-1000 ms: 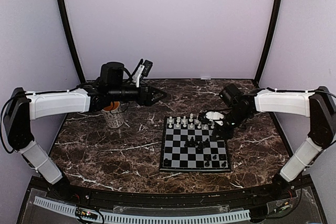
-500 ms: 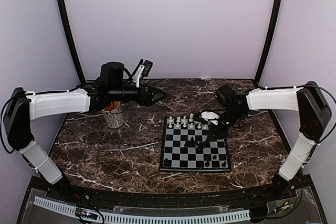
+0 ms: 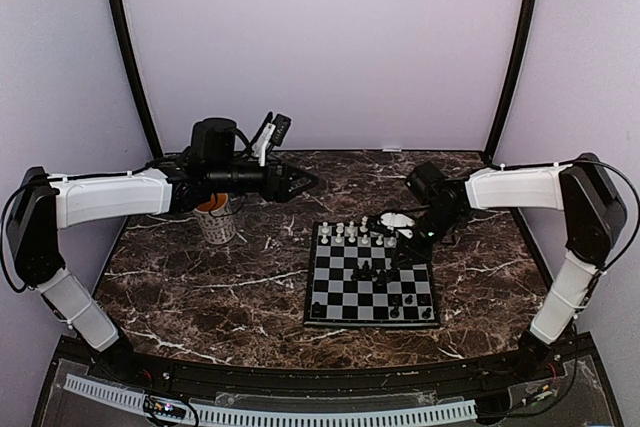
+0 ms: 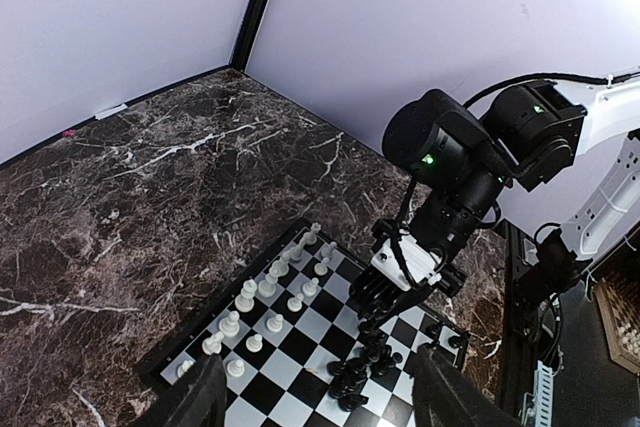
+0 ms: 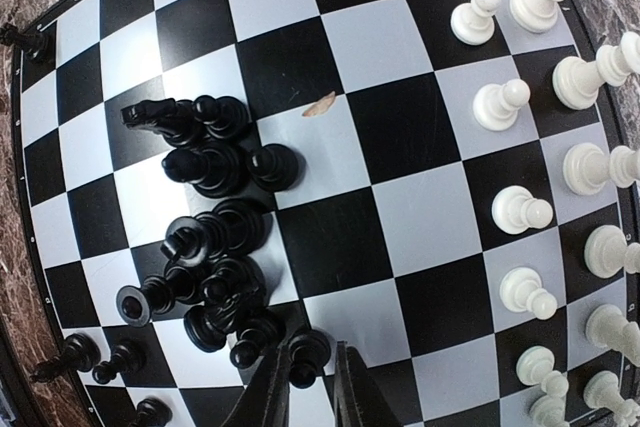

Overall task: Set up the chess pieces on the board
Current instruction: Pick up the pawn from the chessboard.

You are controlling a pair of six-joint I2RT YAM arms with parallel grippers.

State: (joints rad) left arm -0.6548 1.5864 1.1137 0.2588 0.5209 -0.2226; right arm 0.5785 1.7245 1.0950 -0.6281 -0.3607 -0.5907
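The board (image 3: 345, 299) lies right of centre on the marbled table; it also shows in the left wrist view (image 4: 300, 347) and the right wrist view (image 5: 400, 127). White chess pieces (image 3: 355, 232) stand in its two far rows. Black chess pieces (image 3: 368, 272) are heaped mid-board, some lying down (image 5: 210, 247); a few stand along the near row (image 3: 400, 310). My right gripper (image 3: 396, 259) points down over the heap's edge, its jaws slightly apart (image 5: 310, 349) either side of a standing black pawn (image 5: 305, 359). My left gripper (image 3: 300, 182) hovers open and empty (image 4: 320, 362) far left of the board.
A white patterned mug (image 3: 217, 221) with an orange inside stands under the left arm at the back left. A small tan scrap (image 5: 320, 105) lies on a light square mid-board. Black frame posts rise at both back corners.
My right gripper has moved left and inward over the board, from its far right edge to the black heap. The left arm has not moved.
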